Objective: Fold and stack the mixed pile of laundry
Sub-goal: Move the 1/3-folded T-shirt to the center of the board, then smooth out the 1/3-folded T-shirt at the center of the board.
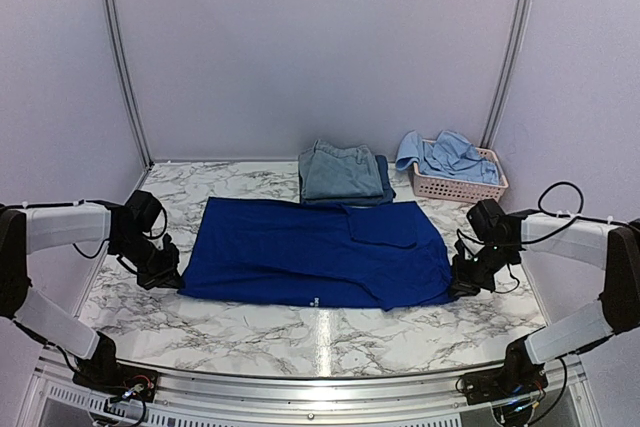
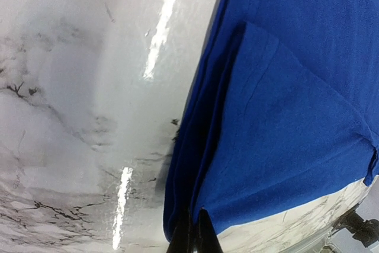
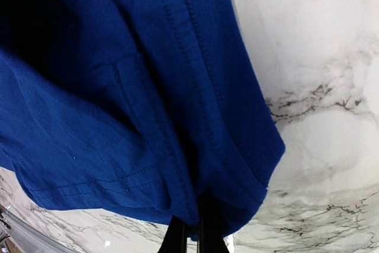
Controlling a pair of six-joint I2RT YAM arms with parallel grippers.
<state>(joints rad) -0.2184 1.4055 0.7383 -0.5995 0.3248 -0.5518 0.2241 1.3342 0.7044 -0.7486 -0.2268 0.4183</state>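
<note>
A royal-blue T-shirt [image 1: 315, 250] lies spread flat across the middle of the marble table. My left gripper [image 1: 165, 275] is shut on its left edge; in the left wrist view the fingers [image 2: 194, 238] pinch the folded blue cloth [image 2: 278, 128]. My right gripper [image 1: 462, 283] is shut on the shirt's right edge; in the right wrist view the fingers [image 3: 198, 235] clamp the hemmed blue cloth [image 3: 118, 105]. Behind the shirt lies a folded stack of faded denim [image 1: 340, 171] on a navy piece [image 1: 384, 183]. A light-blue shirt [image 1: 450, 156] lies in the basket.
A pink lattice basket [image 1: 458, 187] stands at the back right of the table. White walls enclose the table [image 1: 260, 332] on three sides. A metal rail runs along the near edge between the two arm bases.
</note>
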